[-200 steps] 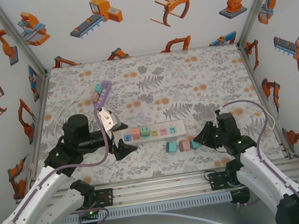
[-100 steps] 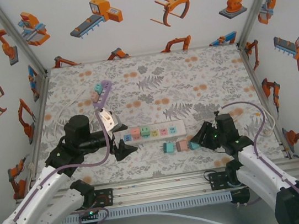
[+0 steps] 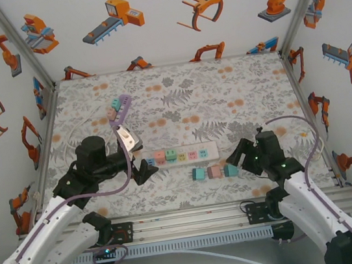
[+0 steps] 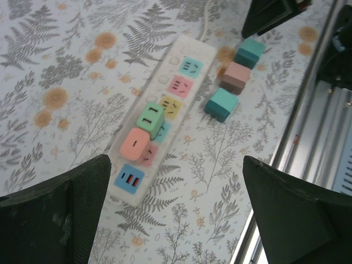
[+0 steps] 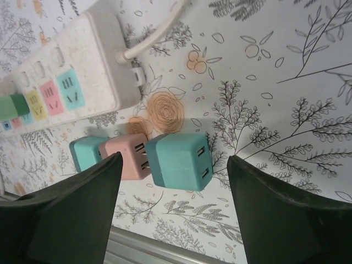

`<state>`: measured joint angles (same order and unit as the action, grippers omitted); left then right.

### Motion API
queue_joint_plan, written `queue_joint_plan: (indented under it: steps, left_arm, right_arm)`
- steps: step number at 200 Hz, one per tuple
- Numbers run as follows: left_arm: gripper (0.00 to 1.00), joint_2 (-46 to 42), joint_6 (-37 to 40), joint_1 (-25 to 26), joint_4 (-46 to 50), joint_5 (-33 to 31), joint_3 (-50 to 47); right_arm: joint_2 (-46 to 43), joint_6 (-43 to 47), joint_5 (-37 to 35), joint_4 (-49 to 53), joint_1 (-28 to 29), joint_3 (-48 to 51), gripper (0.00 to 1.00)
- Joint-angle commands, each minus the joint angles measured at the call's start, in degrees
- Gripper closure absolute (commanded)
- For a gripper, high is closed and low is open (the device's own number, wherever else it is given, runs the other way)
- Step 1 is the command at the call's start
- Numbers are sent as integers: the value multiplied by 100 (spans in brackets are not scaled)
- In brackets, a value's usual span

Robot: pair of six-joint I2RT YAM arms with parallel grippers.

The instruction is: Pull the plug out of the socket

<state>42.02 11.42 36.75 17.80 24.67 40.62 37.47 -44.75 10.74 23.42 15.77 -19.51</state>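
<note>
Where the top camera looks down on the flowered cloth [image 3: 178, 99], find the white power strip [image 3: 200, 153] lying left to right at the near middle, between the two arms. Seated in its left part: a salmon plug [image 3: 159, 155] and, just right of it, a green plug [image 3: 170, 154]. Lined up just near of the strip's right half: a left teal cube [image 3: 198, 174], a pink cube [image 3: 215, 172] and a right teal cube [image 3: 230, 170], loose on the cloth, side by side. Far left, well apart from all this: a purple strip [image 3: 120, 108] with two small plugs on it.

Parked at the power strip's left end: the left gripper [image 3: 141, 165], jaws released wide, clasping nothing. Parked at the right end of the cube row: the right gripper [image 3: 237, 155], likewise spread and empty.

From the left wrist, look down between two dark fingers [image 4: 55, 214] onto details too small from above: a blue USB panel [image 4: 130, 179] at the strip's left end, then the salmon plug [image 4: 135, 144], then the green plug [image 4: 150, 116], then bare yellow, pink and teal sockets. Beyond them, the three cubes again.

From the right wrist, gain the opposite end: a white cable [image 5: 154, 36] leaving the strip, and metal prongs on the side faces of the right teal cube [image 5: 180, 160] and the pink cube [image 5: 127, 155]. Framed between the two open fingers [image 5: 280, 209]: the right teal cube. Touched by either finger or not, cannot tell.
</note>
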Motion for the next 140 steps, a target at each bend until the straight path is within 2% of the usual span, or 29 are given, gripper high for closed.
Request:
queue_joint_plan:
  steps: [1, 31, 65, 93, 140]
  left_arm:
    - [3, -49, -229, 25, 46, -728, -78]
    - [3, -37, -551, 25, -117, -934, -150]
    - [3, -1, -1030, 20, -251, -1525, -247]
    - [3, 64, -1413, -21, -269, -1974, -318]
    - [0, 288, -2568, -331, -79, -2391, -276]
  right_arm:
    - [-24, 516, -199, 93, 4, -632, 29]
    - [253, 1220, -4, -477, 187, -1178, 30]
    - [814, 2223, 187, -1239, 687, -1762, 30]
    - [1330, 3519, 428, -1761, 1347, -2147, 31]
    - [2408, 5731, 1163, -1815, 2310, -2889, 30]
